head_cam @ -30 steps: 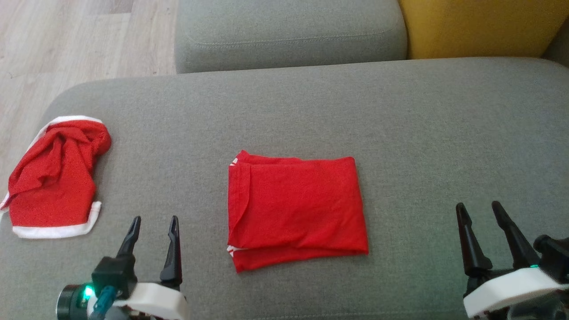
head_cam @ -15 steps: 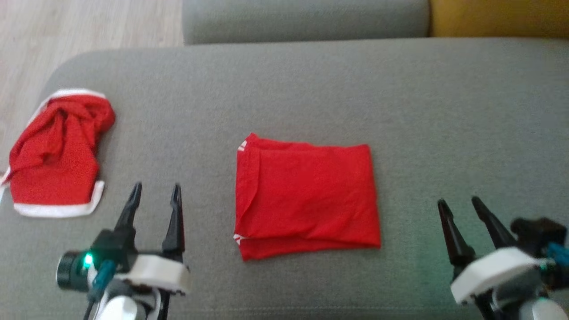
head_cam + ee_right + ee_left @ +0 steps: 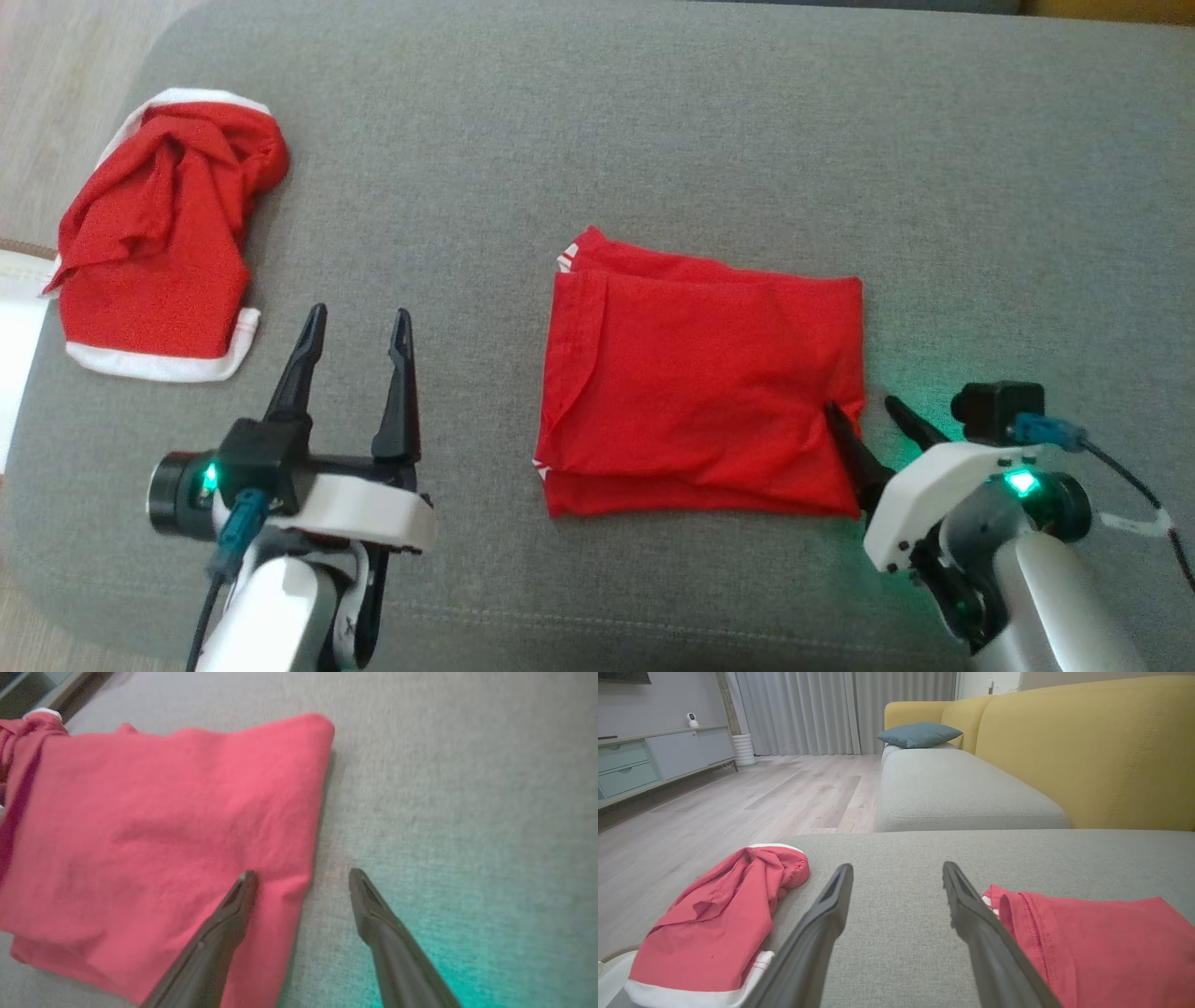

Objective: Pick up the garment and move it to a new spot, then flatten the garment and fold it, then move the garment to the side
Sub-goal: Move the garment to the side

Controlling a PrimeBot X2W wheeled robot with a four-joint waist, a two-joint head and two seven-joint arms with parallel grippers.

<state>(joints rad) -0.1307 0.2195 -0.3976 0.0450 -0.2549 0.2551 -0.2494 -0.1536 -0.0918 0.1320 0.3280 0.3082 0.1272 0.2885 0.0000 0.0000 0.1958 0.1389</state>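
The garment (image 3: pixel 700 373) is a red one, folded into a rectangle and lying flat in the middle of the grey cushion (image 3: pixel 653 112). My right gripper (image 3: pixel 859 403) is open at its near right corner. In the right wrist view the right gripper (image 3: pixel 302 871) straddles the garment (image 3: pixel 163 812)'s right edge, with the left finger over the cloth and the right finger over bare cushion. My left gripper (image 3: pixel 359 313) is open and empty over bare cushion, left of the garment. In the left wrist view the left gripper (image 3: pixel 897 865) points between the two red cloths, with the garment (image 3: pixel 1087 938) on the right.
A second red garment with white trim (image 3: pixel 159 243) lies crumpled at the cushion's left end, near the edge above the wooden floor (image 3: pixel 56 75). A yellow sofa back (image 3: pixel 1087 751) and another grey seat (image 3: pixel 962 793) with a blue pillow (image 3: pixel 920 734) lie beyond.
The head camera has tilted down and shifted, so the whole picture has moved. My right gripper has moved in to the garment's near right corner. Both grippers stay open.
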